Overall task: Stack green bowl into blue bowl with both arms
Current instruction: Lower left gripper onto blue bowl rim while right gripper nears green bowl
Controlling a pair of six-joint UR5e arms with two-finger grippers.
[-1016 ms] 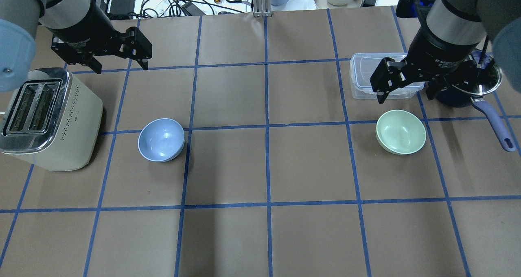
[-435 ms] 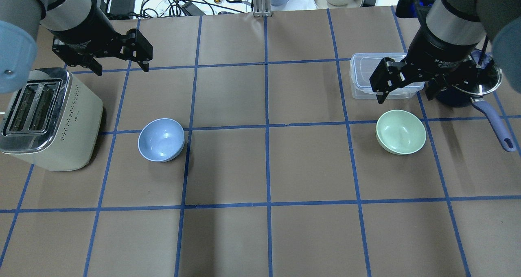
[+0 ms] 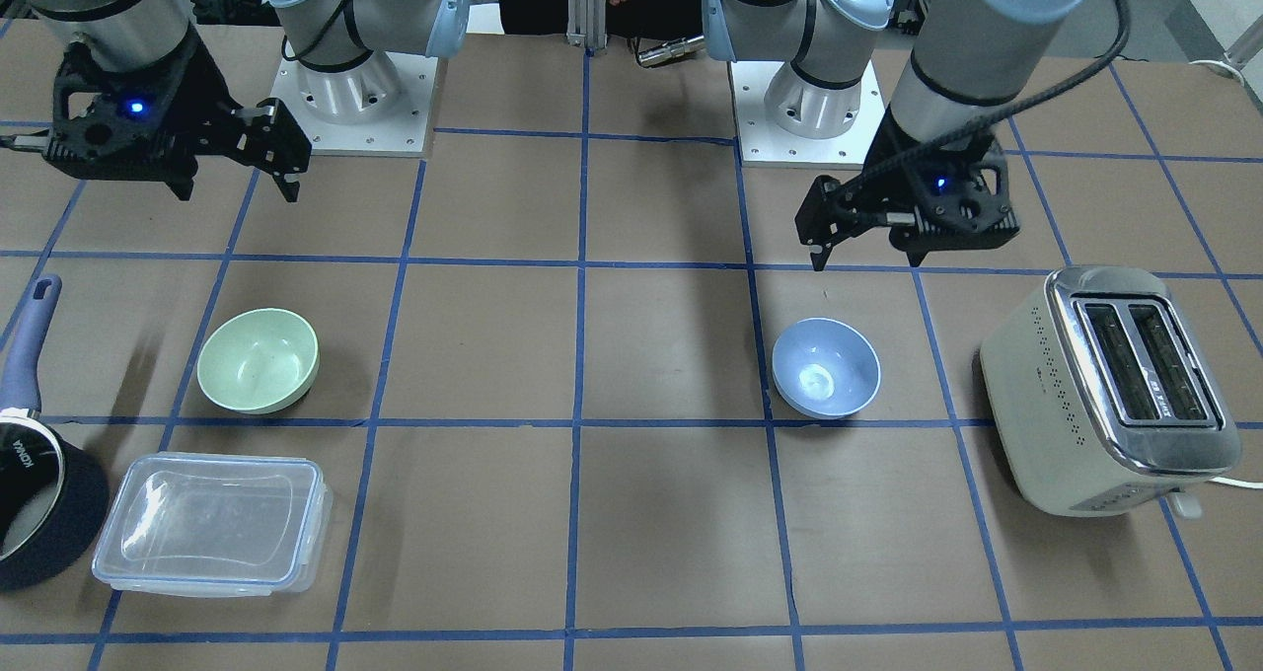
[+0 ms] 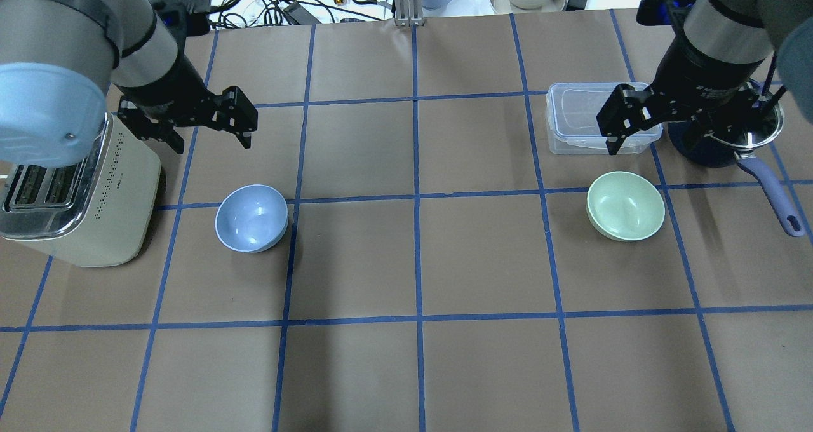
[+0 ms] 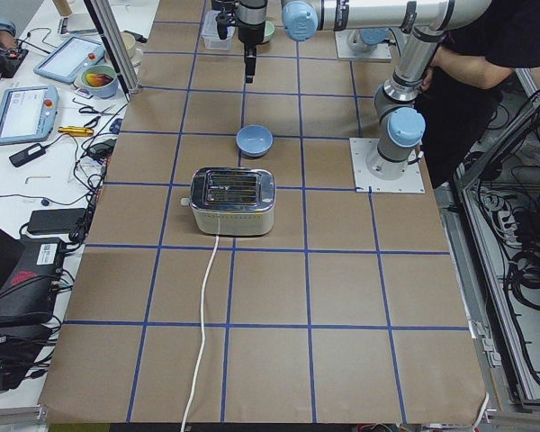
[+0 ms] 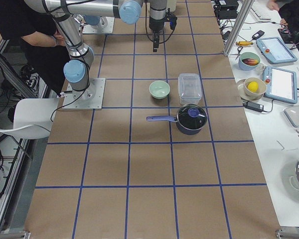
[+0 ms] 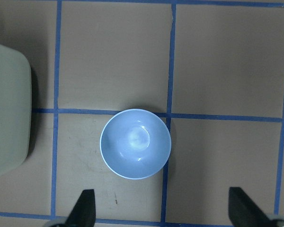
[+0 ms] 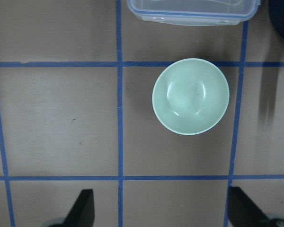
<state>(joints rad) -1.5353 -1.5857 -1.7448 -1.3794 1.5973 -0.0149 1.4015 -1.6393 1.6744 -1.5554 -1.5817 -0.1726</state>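
The green bowl stands upright and empty on the right of the table; it also shows in the front view and the right wrist view. The blue bowl stands upright and empty on the left, seen too in the front view and the left wrist view. My left gripper is open and empty, hovering high, just behind the blue bowl. My right gripper is open and empty, hovering high near the green bowl.
A cream toaster stands left of the blue bowl. A clear lidded container lies behind the green bowl. A dark blue saucepan with its handle is to the green bowl's right. Clutter lies beyond the table's far edge.
My left gripper has moved right and nearer, toward the blue bowl. My right gripper has shifted slightly to the right. Both stay open. The bowls have not moved.
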